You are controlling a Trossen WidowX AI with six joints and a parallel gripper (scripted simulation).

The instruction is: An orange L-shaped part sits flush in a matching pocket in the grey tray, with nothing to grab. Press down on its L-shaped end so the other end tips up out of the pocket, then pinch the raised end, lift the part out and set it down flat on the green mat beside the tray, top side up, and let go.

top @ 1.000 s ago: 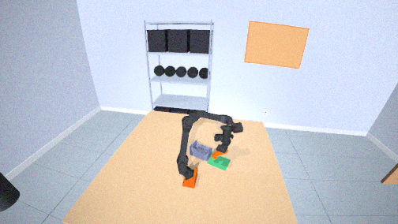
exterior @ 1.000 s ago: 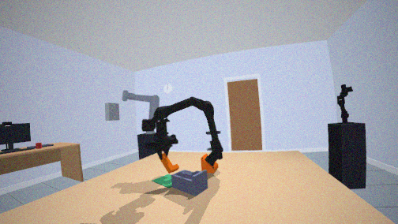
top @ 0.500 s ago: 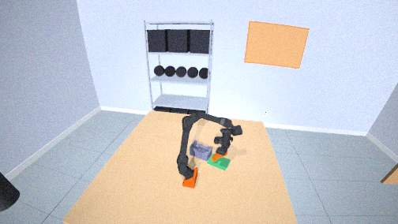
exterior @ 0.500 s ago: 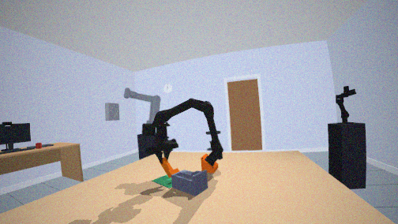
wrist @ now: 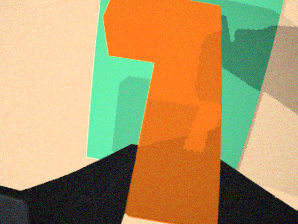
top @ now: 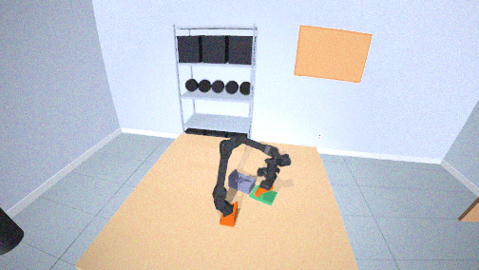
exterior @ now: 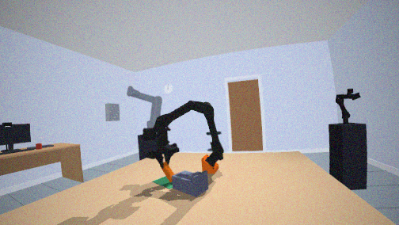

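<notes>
A metal shelf (top: 215, 81) stands against the back wall, with dark boxes (top: 214, 49) on its top level and a row of black balls (top: 218, 86) below. An orange panel (top: 332, 53) hangs on the wall beside it. Elsewhere in the room are a brown door (exterior: 245, 115), a wall clock (exterior: 169, 88), a desk (exterior: 39, 156) bearing a monitor (exterior: 15, 135), a grey arm (exterior: 146, 103), and a black pedestal (exterior: 347, 154).

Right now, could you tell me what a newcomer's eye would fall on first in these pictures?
The orange L-shaped part fills the wrist view, pinched at its long end by the gripper and hanging over the green mat. In the exterior view, the black arm arches over the grey tray on the tan table.
</notes>
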